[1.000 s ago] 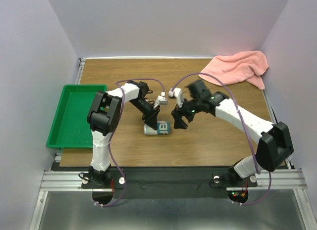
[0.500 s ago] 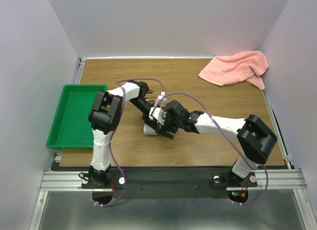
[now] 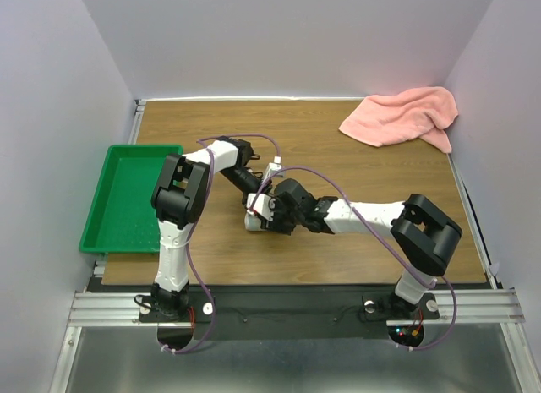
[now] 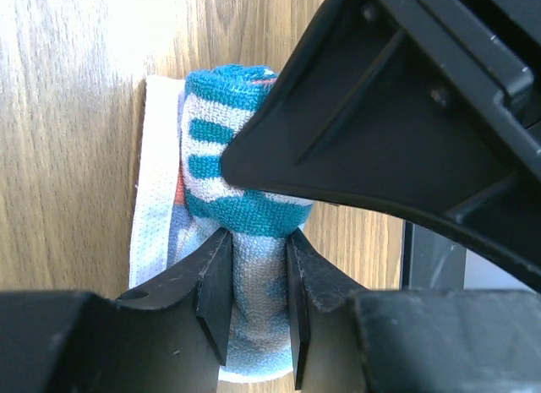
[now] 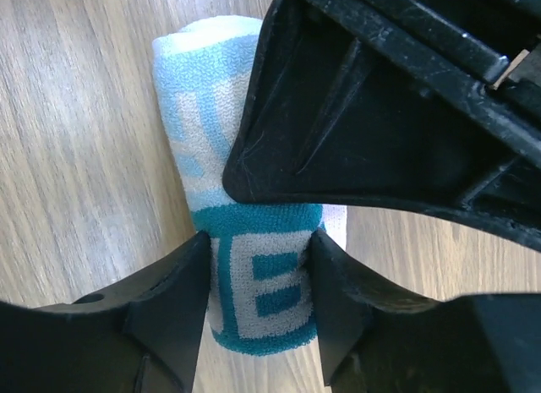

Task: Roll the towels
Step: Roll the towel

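Observation:
A small towel (image 3: 252,223), white with teal print, lies rolled up on the wooden table near the middle. My left gripper (image 3: 256,200) is shut on one end of the roll (image 4: 245,182), its fingers (image 4: 215,275) pressed into the cloth. My right gripper (image 3: 270,217) straddles the other end (image 5: 262,279), with both fingers (image 5: 182,283) touching the roll's sides. Each wrist view is half covered by the other gripper's black body (image 4: 406,114) (image 5: 406,106). The salmon-pink towel (image 3: 401,118) lies crumpled at the far right corner, untouched.
A green tray (image 3: 127,199) sits at the table's left edge. Grey walls close in the table (image 3: 355,258) on three sides. Both arms cross toward the table's middle, with purple cables looping over them.
My right arm swung left and down from beside the roll, and its jaws narrowed onto the roll's end. The left gripper kept its hold and stayed in place.

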Motion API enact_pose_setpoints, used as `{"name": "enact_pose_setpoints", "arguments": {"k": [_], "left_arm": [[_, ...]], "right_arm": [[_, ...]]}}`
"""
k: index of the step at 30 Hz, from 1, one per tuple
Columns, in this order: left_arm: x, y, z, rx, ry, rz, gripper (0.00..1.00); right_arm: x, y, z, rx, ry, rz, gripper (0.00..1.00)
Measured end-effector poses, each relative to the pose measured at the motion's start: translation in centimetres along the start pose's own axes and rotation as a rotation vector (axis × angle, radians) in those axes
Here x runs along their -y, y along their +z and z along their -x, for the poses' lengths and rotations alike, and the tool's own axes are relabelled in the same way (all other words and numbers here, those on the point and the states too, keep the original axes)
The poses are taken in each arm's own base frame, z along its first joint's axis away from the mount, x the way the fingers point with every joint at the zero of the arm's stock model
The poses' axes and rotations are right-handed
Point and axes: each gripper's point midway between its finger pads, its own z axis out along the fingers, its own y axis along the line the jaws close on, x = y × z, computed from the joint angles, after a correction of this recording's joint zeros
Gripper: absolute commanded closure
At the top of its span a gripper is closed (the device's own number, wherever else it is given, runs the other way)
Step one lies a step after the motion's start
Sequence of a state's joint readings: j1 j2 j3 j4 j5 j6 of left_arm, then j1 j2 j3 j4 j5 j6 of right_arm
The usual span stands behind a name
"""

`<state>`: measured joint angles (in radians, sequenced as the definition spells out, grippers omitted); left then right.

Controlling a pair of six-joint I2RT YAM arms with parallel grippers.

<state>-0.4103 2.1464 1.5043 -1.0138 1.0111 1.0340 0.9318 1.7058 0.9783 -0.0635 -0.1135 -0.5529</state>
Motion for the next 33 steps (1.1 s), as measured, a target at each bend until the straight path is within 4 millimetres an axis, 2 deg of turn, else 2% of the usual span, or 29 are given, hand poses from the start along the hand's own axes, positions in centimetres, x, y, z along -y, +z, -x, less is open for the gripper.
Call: {"name": "enact_pose_setpoints", "arguments": {"k": [1,4,5,6,7,8,9,13,15,18,22,24,25,27,29,31,33], "left_arm": [[0.0,0.0,0.0,0.001,-0.003,0.000,0.69],[-0.1,-0.2,-0.1,0.006,-0.011,0.002,0.62],[-0.1,-0.2,-0.1,0.007,-0.014,0.003,0.61],[-0.1,-0.3,-0.1,0.008,-0.016,0.004,0.59],[-0.1,-0.4,-0.2,0.011,-0.022,0.006,0.51],[-0.2,-0.6,-0.2,0.013,-0.023,0.009,0.47],[-0.2,-0.8,-0.3,0.020,-0.025,0.018,0.41],[-0.5,-2.1,-1.2,0.038,-0.019,0.078,0.34],[-0.7,-3.7,-1.5,0.060,-0.017,0.135,0.30],[-1.2,-7.3,-1.5,0.100,-0.003,0.255,0.26],[-1.8,-14.2,-0.7,0.185,0.055,0.503,0.23],[-0.9,-17.0,-0.5,0.224,0.101,0.638,0.20],[0.1,-18.0,-0.2,0.240,0.143,0.713,0.17],[2.1,-18.6,0.2,0.270,0.238,0.821,0.15],[4.4,-18.3,0.4,0.272,0.333,0.892,0.14],[6.6,-16.5,0.8,0.254,0.459,0.933,0.14],[8.1,-13.7,0.8,0.217,0.583,0.935,0.13]], "right_arm": [[-0.1,0.1,0.0,0.005,-0.003,0.003,0.49],[-0.2,0.3,0.2,0.024,-0.012,0.011,0.68],[-0.3,0.4,0.2,0.027,-0.017,0.014,0.79],[-0.3,0.6,0.3,0.030,-0.020,0.014,0.86],[-0.3,0.7,0.3,0.034,-0.023,0.016,0.93],[-0.3,0.7,0.4,0.039,-0.026,0.019,0.99],[-0.3,0.7,0.5,0.044,-0.030,0.024,0.99],[-0.4,0.8,0.7,0.068,-0.023,0.049,0.99],[-0.5,1.0,0.8,0.086,-0.013,0.072,0.99],[-0.2,0.9,0.6,0.103,0.025,0.110,0.99],[0.1,0.9,0.3,0.115,0.091,0.170,0.99],[0.5,1.0,0.3,0.117,0.139,0.206,0.99],[0.5,1.1,0.3,0.117,0.158,0.223,0.99],[0.8,1.1,0.3,0.120,0.207,0.263,1.00],[1.0,1.3,0.3,0.123,0.268,0.310,0.99],[1.0,1.4,0.2,0.123,0.299,0.338,0.99],[0.9,1.6,0.4,0.127,0.338,0.382,0.99]]}}
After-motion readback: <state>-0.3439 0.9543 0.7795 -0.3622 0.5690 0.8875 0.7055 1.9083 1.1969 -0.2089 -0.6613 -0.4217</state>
